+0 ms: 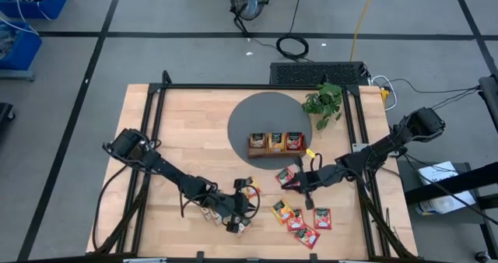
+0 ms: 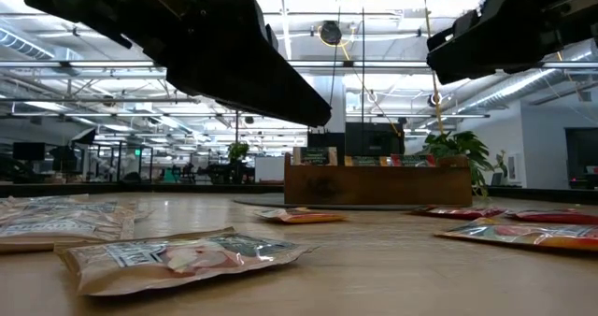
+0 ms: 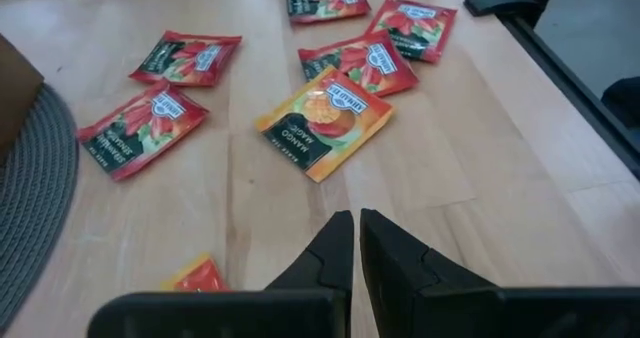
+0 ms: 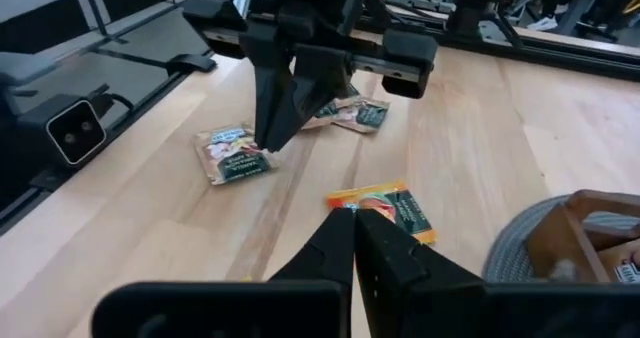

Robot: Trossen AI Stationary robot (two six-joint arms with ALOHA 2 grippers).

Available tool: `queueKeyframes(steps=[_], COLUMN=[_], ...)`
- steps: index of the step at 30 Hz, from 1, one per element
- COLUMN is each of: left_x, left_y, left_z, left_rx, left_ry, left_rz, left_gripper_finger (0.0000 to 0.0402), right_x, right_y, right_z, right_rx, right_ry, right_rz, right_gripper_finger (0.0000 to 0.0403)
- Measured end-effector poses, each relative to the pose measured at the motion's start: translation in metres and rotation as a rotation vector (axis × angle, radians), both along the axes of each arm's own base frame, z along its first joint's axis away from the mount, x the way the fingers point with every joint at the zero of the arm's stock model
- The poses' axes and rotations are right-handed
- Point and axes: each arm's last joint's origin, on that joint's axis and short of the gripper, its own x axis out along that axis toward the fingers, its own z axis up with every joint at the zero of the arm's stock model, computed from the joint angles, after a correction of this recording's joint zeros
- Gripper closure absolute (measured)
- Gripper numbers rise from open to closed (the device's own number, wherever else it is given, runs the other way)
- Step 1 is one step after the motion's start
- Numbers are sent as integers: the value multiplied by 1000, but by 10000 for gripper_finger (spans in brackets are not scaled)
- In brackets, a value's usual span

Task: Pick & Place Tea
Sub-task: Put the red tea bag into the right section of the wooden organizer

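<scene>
high: tray (image 1: 275,152) filled, sachets (image 1: 299,220) loose on counter (image 1: 194,131) | low: beige sachet (image 2: 177,258) nearest | left wrist: left claw (image 3: 356,240) pressed together, empty; label "mango" (image 3: 325,123) | right wrist: right claw (image 4: 355,240) pressed together, empty | risk: flat sachets may slip a pinch
</scene>
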Motion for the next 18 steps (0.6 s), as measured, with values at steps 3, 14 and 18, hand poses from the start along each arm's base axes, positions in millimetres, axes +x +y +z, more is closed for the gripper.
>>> queueKeyframes(steps=[3,14,18], left_x=[0,0,0], left_y=[0,0,0], left_z=[0,0,0], left_rx=[-4,-25,-27], left_ry=[3,8,7], left_rz=[-4,1,4], left_gripper_finger=[371,371,371], right_x=[-1,-16,-18], right_y=[0,-10,-7], right_z=[-2,-29,-30], right_rx=[-10,16,35], right_ry=[24,339,352], right_rz=[1,-186,-185], right_gripper_finger=[399,402,402])
